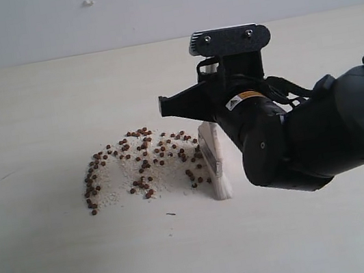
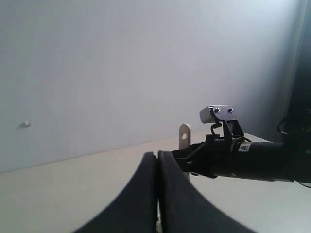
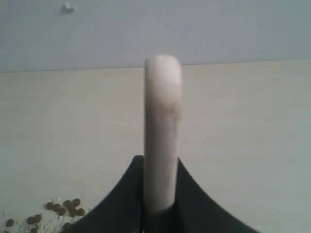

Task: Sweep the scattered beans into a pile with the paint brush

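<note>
**Item 1. Paint brush**. It is set at the right-hand edge of the spill in the exterior view, bristles down on the table. The ferrule is above the bristles and the handle rises into the right gripper. The broad face is turned toward the spill. This placement is judged to suit a push that gathers the scatter leftward. In the right wrist view only the pale handle is seen, edge-on.

**Item 2. Beans**. Dozens are spread in a loose arc over a patch of fine white grains, left of the bristles. The nearest ones lie just beside the brush. No single pile is formed, so the sweep is judged to be partly done at most.

**Item 3. Right pincer.** It is closed to a narrow gap, with both dark fingers clamped on the handle low down. The rounded handle end stands clear above the fingers. The grip is judged firm enough to press the bristles flat.

**Item 4. Left gripper**. The jaws are pressed fully together and nothing is held or touched. It is not seen in the exterior view. From its own camera it is seen to face the right arm across the table, and it is judged to be parked clear of the sweep.
</note>
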`<action>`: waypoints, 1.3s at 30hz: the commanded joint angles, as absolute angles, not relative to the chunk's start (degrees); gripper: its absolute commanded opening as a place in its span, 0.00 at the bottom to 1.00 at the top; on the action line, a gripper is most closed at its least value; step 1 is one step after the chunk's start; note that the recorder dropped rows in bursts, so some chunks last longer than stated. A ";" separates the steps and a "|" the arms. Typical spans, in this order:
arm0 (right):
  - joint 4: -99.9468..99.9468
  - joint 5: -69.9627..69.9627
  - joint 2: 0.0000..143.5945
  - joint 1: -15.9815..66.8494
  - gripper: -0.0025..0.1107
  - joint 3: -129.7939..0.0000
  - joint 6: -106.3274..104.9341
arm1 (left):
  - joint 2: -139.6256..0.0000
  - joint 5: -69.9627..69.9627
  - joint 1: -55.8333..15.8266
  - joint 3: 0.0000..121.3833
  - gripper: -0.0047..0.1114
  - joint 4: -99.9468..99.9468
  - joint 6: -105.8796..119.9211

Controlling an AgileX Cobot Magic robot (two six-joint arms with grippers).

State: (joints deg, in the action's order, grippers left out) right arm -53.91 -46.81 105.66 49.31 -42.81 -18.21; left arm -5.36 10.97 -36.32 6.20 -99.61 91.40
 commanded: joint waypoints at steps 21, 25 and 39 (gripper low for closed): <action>-57.08 -41.71 105.66 49.98 0.02 -49.14 -21.54 | -4.98 10.76 -36.47 5.98 0.04 -99.95 91.27; -58.46 -41.71 103.41 49.98 0.02 -49.14 -25.79 | -4.98 10.86 -36.47 5.98 0.04 -99.95 91.37; -59.55 -47.74 97.98 48.11 0.02 -49.14 -36.88 | -4.98 10.86 -36.47 5.98 0.04 -99.95 91.18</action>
